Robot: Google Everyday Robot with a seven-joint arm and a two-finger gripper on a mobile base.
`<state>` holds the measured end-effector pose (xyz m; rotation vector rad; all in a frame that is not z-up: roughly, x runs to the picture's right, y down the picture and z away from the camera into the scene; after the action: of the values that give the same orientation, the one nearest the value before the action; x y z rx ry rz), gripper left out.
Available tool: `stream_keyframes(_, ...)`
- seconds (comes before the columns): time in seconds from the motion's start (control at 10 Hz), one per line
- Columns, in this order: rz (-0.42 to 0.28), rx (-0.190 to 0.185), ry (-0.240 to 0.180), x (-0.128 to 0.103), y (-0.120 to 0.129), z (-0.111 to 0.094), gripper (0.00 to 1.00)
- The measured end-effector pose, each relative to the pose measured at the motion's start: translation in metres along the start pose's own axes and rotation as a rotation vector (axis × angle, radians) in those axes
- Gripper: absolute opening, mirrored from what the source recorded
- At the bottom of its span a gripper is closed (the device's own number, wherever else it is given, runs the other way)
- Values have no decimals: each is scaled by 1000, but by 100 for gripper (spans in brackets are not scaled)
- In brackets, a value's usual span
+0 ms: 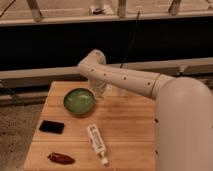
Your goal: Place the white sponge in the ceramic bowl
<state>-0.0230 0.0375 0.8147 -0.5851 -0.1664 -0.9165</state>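
Observation:
The ceramic bowl (79,101), green and glossy inside with a darker rim, sits at the back left of the wooden table (127,130). My gripper (99,91) hangs from the white arm (130,80) just right of the bowl's rim, at the bowl's back right edge. I cannot make out the white sponge; it does not show on the table, and the gripper's end is a pale blur in which I cannot pick out a sponge.
A black phone (52,126) lies at the left of the table. A long white tube (96,142) lies at the front middle. A red pepper (61,158) lies at the front left. The arm's big white body (182,130) covers the table's right side.

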Motion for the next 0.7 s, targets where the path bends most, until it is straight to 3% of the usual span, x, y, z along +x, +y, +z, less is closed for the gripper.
stream_keyframes(0.7,-54,23,-16,-7,-37,3,2)
